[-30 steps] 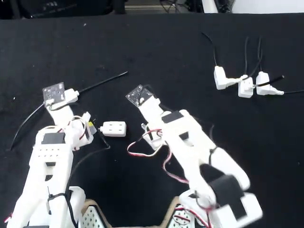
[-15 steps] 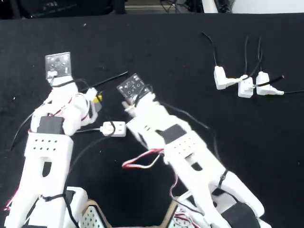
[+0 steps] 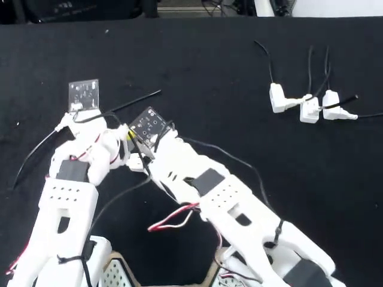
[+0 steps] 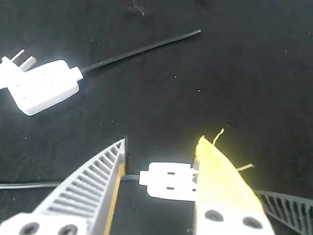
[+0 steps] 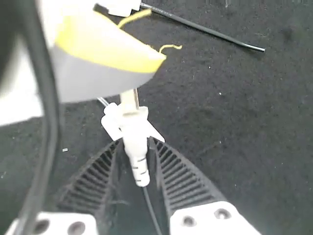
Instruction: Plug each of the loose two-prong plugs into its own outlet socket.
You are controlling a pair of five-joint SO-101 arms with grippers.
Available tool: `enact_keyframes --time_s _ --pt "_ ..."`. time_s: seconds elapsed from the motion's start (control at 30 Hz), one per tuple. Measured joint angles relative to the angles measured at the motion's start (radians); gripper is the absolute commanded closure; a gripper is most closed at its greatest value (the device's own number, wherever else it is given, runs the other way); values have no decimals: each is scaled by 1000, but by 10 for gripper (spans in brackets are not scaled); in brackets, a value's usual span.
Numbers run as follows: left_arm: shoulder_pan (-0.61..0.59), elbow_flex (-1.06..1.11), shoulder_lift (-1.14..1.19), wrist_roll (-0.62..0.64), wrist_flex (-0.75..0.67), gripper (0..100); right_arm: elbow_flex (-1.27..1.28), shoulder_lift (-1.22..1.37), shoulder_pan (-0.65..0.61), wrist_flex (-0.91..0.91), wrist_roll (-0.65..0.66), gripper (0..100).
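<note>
My right gripper (image 5: 136, 143) is clamped narrow on a two-prong plug (image 5: 129, 122). Its black ribbed fingers (image 5: 171, 169) pinch the plug's ribbed white neck, and a thin black cord runs back between them. The plug is white and slim, with small side tabs.

My left gripper (image 4: 161, 141) stands part open over the outlet socket (image 4: 168, 181). The grey finger (image 4: 93, 181) is on one side of the socket and the yellow finger (image 4: 217, 181) is on the other. The yellow finger sits right at one end of the socket, though I cannot tell whether it touches. The socket is a flat white block with two dark slots facing up. It lies on the black table (image 3: 197, 60), left of centre and about midway between the far and near edges.

I count two sockets here and two plugs near them. One is the plug I hold, and the other is a loose plug (image 4: 44, 87) lying flat at the end of the far socket. The loose plug is white and angular, and both prongs show. The far socket's straight black cord (image 4: 142, 49) trails away from it.

Toward the table's far right corner, three more white pieces sit in a row (image 3: 278, 97) (image 3: 309, 110) (image 3: 332, 106). The two rightmost touch, and each piece has a short black cord. I cannot tell from here whether these are plugs seated in sockets.
</note>
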Motion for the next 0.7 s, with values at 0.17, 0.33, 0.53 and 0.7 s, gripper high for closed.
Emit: enact_keyframes --time_s 0.17,0.33,0.53,0.7 --pt "-3 127 -58 2 -109 777 48 -84 -6 0 0 988" --pt "-5 206 -110 2 -153 777 84 -161 -12 0 0 988" --pt "-5 242 -158 2 -160 777 114 -203 -12 0 0 988" --pt "-5 264 -163 2 -164 777 152 -203 -14 -51 -17 988"
